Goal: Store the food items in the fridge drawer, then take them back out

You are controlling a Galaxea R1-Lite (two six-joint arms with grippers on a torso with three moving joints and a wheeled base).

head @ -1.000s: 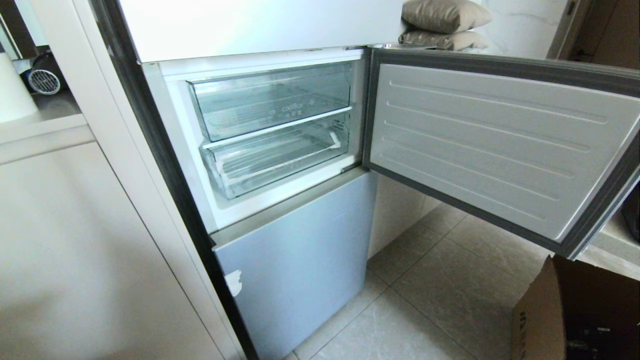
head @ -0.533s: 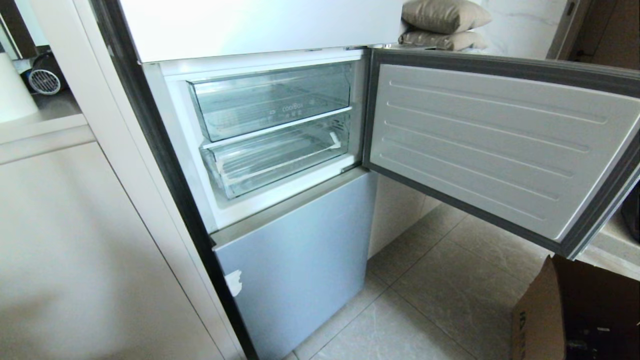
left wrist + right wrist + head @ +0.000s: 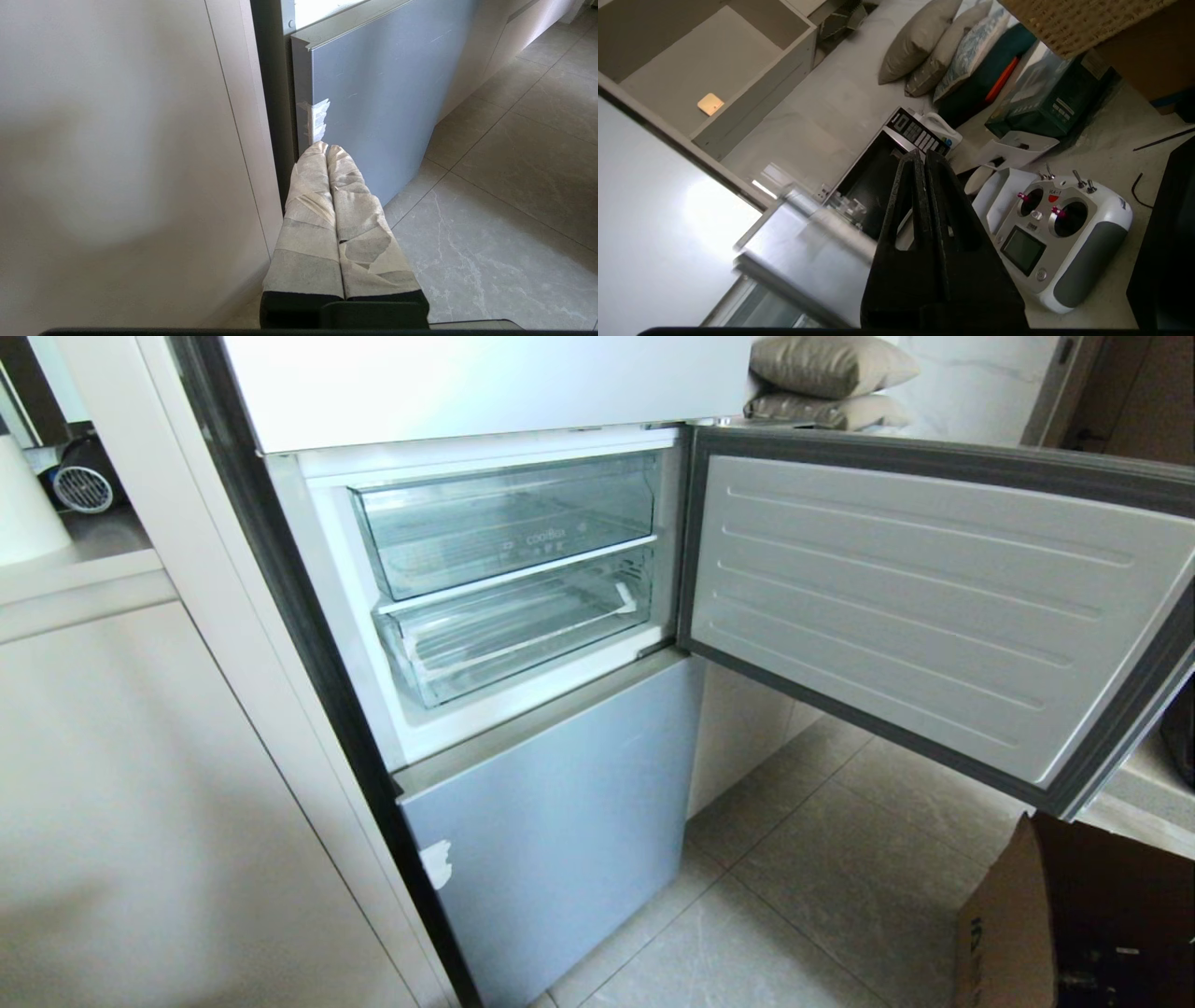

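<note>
The fridge drawer [image 3: 513, 637] is the lower clear drawer with a ribbed floor, inside the open middle compartment in the head view. It sits pushed in and looks empty. The food items are out of view in every view. Neither arm shows in the head view. My left gripper [image 3: 326, 148] is shut, its taped fingers held low beside the grey bottom fridge door [image 3: 383, 93], with nothing between them. My right gripper [image 3: 922, 154] is shut and empty, off to the right over a countertop, far from the drawer.
Above the drawer is a clear lettered bin [image 3: 504, 523]. The compartment door [image 3: 934, 607] stands swung wide to the right. A cardboard box [image 3: 1074, 924] stands on the floor below it. By the right gripper are a remote controller [image 3: 1064, 238], a microwave [image 3: 878, 177] and pillows [image 3: 924, 42].
</note>
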